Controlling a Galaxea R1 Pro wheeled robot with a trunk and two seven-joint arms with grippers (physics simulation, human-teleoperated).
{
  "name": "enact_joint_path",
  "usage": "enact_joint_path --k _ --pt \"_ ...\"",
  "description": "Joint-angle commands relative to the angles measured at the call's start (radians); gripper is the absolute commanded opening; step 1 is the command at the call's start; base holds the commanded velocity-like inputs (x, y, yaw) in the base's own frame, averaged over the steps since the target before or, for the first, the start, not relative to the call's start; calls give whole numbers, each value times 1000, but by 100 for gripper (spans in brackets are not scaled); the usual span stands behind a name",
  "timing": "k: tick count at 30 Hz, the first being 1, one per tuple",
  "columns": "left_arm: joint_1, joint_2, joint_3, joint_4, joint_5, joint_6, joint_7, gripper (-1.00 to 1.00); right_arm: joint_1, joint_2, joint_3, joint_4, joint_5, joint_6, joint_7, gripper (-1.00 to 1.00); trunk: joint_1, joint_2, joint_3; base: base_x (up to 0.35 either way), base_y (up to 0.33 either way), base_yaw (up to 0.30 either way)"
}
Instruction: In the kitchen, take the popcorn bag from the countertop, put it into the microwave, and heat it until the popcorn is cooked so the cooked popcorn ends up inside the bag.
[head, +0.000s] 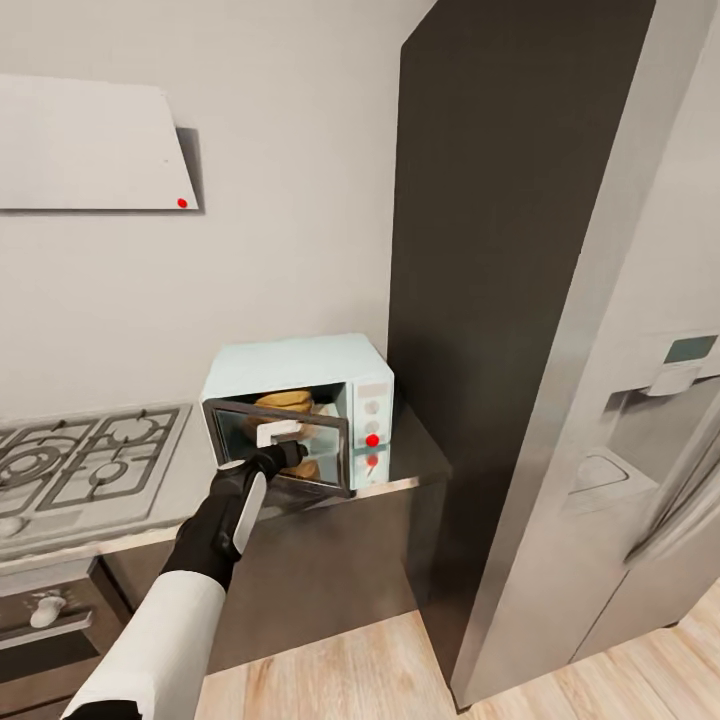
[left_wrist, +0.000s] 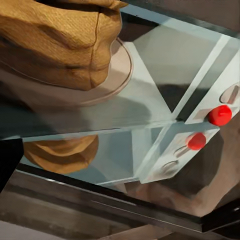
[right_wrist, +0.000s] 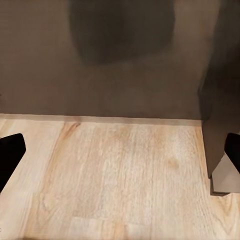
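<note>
Already stowed: popcorn bag (head: 285, 402) inside microwave (head: 300, 365), door (head: 278, 445) half-open. Left end effector (head: 285, 456) at door, grip indeterminate; right end effector (right_wrist: 120, 160) spread, empty. Outstanding: shut door, heat.

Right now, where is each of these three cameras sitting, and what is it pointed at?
Head view: on the robot's head, looking down at the microwave on the countertop; left gripper at the door.
Left wrist view: by that gripper, facing the popcorn bag inside.
Right wrist view: on the right arm, facing the floor; dark fingertips at the edges.
Head and left wrist share bag and microwave.

Even, soft light — faint shadows
</note>
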Motion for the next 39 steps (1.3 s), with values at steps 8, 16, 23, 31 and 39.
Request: enact_joint_path --k 8,16,23,31,39 --pt "0 -1 3 -1 3 6 0 100 -1 -1 62 -2 0 0 2 100 1 -2 -2 132 0 0" --pt "1 -1 2 -1 3 6 0 100 -1 0 62 -2 0 0 0 100 1 -2 -2 134 0 0" --pt "2 -2 1 -1 3 6 0 100 -1 0 62 -2 -1 0 0 100 1 -2 -2 139 0 0" --pt "2 -3 1 -1 3 6 0 100 -1 0 62 -2 -2 0 0 100 1 -2 -2 82 0 0" --pt "4 -3 0 -1 2 4 0 100 -1 0 62 -2 -1 0 -1 100 1 -2 -2 72 0 0"
